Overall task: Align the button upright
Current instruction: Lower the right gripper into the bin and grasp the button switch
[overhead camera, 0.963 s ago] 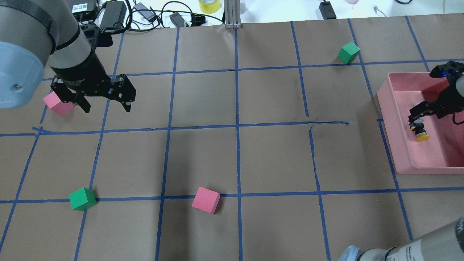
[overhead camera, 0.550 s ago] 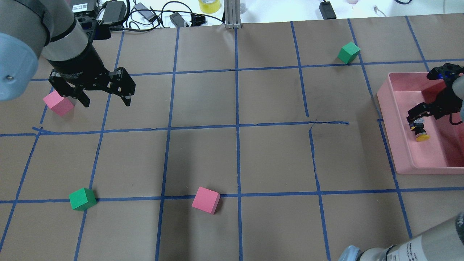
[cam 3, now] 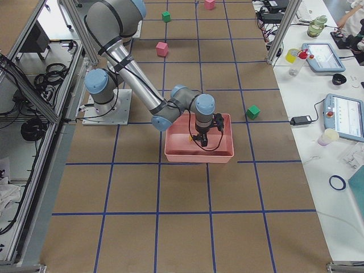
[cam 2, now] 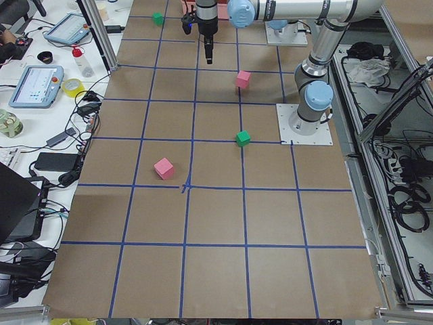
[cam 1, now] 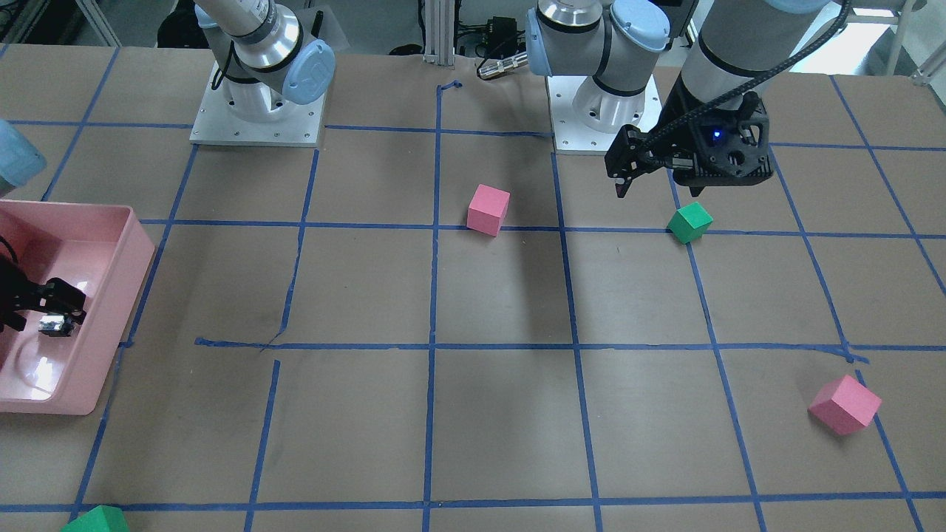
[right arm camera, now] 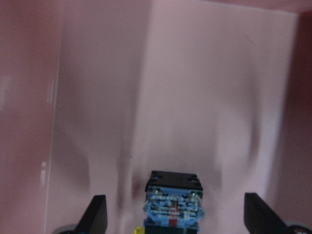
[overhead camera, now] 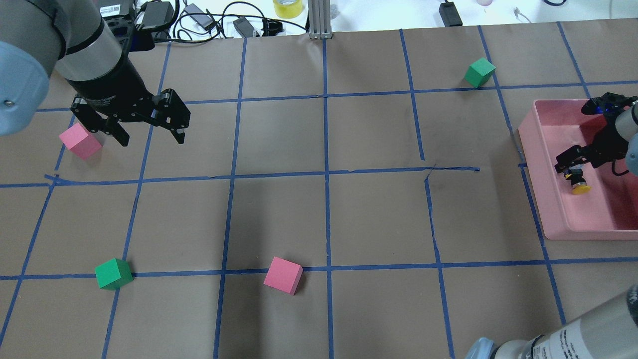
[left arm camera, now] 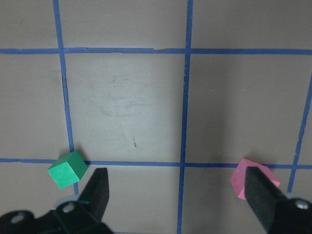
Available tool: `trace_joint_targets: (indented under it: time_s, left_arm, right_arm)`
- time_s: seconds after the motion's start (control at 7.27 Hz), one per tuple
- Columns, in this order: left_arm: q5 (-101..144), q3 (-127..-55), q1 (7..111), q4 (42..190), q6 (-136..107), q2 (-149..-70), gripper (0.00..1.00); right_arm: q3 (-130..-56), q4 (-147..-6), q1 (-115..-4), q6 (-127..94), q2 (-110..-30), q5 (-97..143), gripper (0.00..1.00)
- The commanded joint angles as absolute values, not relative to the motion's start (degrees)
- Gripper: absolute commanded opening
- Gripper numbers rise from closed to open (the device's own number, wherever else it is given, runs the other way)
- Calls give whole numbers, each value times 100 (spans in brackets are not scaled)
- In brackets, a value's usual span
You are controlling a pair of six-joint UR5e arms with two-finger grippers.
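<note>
The button [overhead camera: 578,182] lies in the pink bin [overhead camera: 541,189] at the right, its yellow cap toward the robot's side and its base block toward my right gripper. My right gripper [overhead camera: 569,163] hangs in the bin just over the button's base end. In the right wrist view the button [right arm camera: 173,204] sits between the two wide-apart fingers [right arm camera: 97,214], touching neither. The front view shows the same gripper [cam 1: 46,310] over the button [cam 1: 53,324]. My left gripper [overhead camera: 149,134] is open and empty above the table at the far left.
A pink cube [overhead camera: 79,141] sits just left of my left gripper. A green cube [overhead camera: 113,273] and another pink cube [overhead camera: 283,275] lie near the front, and a green cube [overhead camera: 479,72] lies at the back right. Cables and adapters lie past the table's far edge.
My left gripper has risen slightly, still open. My right gripper has come down a little toward the button. The button has not moved.
</note>
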State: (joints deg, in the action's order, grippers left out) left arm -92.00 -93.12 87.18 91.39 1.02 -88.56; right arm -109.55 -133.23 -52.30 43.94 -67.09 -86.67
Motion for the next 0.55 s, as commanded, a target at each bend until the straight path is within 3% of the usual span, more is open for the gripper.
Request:
trace_joint_targets:
  time_s: [0.0, 0.28, 0.41]
  left_arm:
    - [-9228, -9308, 8657, 9175, 97, -8860, 100]
    - [-9254, -9360, 8517, 9229, 88, -9043, 100]
    - [-9281, -9308, 8508, 9211, 88, -9044, 100]
  right_arm:
    - [-10960, -13324, -5229, 4395, -6706, -8736, 100]
    - [-10969, -13298, -5229, 4377, -6697, -8631, 95]
    - [-10969, -13246, -5229, 4386, -6680, -8700, 50]
